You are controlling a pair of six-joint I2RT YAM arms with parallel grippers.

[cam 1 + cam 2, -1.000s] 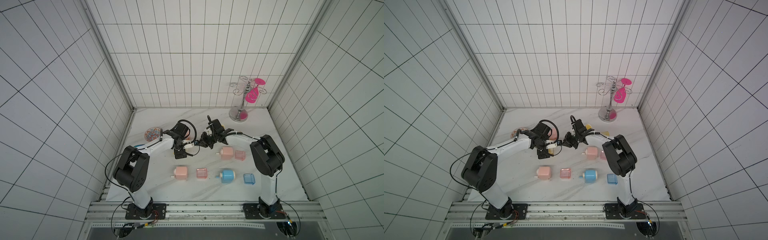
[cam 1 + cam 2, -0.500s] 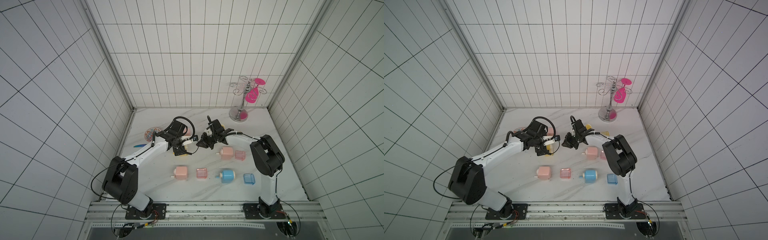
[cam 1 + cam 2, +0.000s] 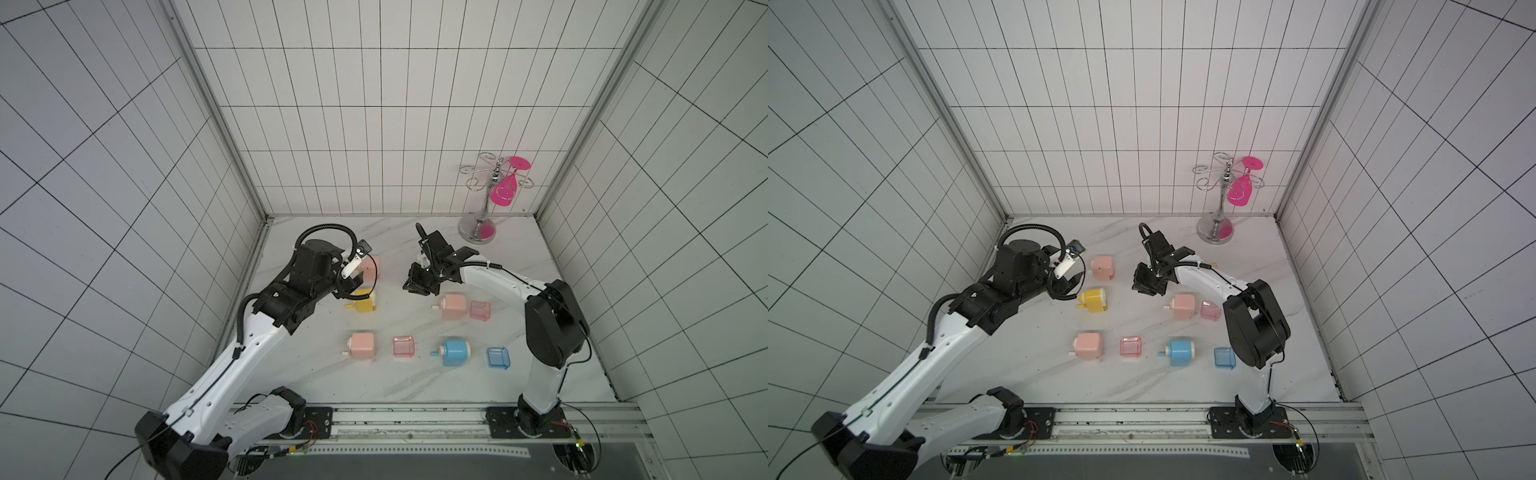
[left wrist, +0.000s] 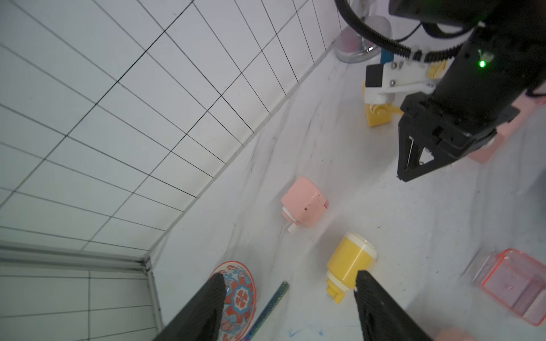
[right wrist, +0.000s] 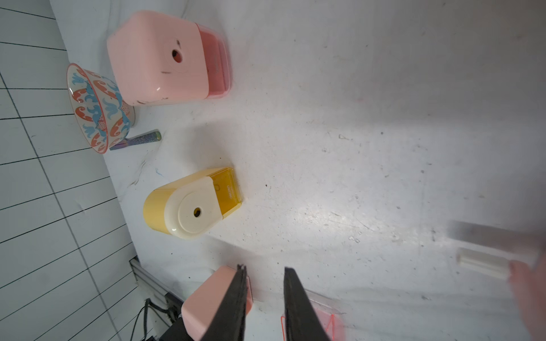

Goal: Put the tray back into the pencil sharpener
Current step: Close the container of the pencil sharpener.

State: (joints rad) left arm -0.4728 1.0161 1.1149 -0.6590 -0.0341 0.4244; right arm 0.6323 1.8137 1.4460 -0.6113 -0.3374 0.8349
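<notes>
The yellow pencil sharpener (image 3: 362, 304) (image 3: 1094, 300) lies on the white table left of centre. Its clear yellow tray (image 5: 227, 192) sits inside its body. My left gripper (image 3: 353, 286) (image 4: 289, 276) hovers just left of it, open and holding nothing; one fingertip (image 4: 362, 276) is beside the sharpener (image 4: 350, 264). To the sharpener's right, apart from it, my right gripper (image 3: 412, 286) (image 5: 265, 268) is open by a narrow gap with nothing in it.
A pink sharpener (image 3: 371, 266) with its tray in lies behind the yellow one. Two pink sharpeners (image 3: 453, 305) (image 3: 361, 345) and a blue one (image 3: 455, 351) each have a loose tray (image 3: 480, 311) (image 3: 404, 346) (image 3: 497, 357) beside them. A patterned bowl (image 5: 94, 109) and a glass stand (image 3: 478, 228) stand at the back.
My left arm has swung its elbow out to the left and its gripper has drawn back off the yellow sharpener. The right jaws have parted a little.
</notes>
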